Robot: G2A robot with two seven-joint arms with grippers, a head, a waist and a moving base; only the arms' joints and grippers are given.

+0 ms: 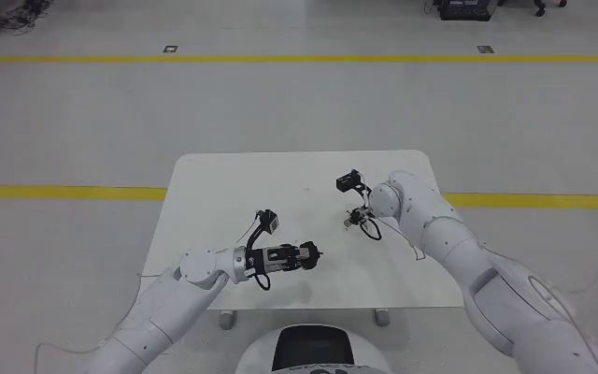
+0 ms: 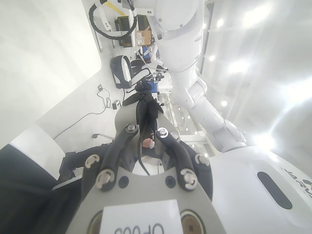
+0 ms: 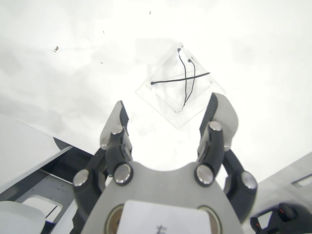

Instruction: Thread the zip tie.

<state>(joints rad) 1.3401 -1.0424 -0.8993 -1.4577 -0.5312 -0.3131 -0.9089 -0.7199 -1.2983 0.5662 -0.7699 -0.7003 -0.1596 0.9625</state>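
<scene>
A white table with rounded corners stands on a pale grey floor crossed left to right by two yellow lines, one far beyond the table, the other running under it. Two small dark markers lie just beyond the far line, with dark equipment at the far right. A clear square tray rests on the table, a small brown speck well apart from it.

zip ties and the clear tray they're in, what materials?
Zip ties: thin black strips, matte, some bowed, so probably flexible nylon. Tray: see-through with bright edges, and the table is visible through it. Likely clear rigid plastic, perhaps acrylic.
</scene>
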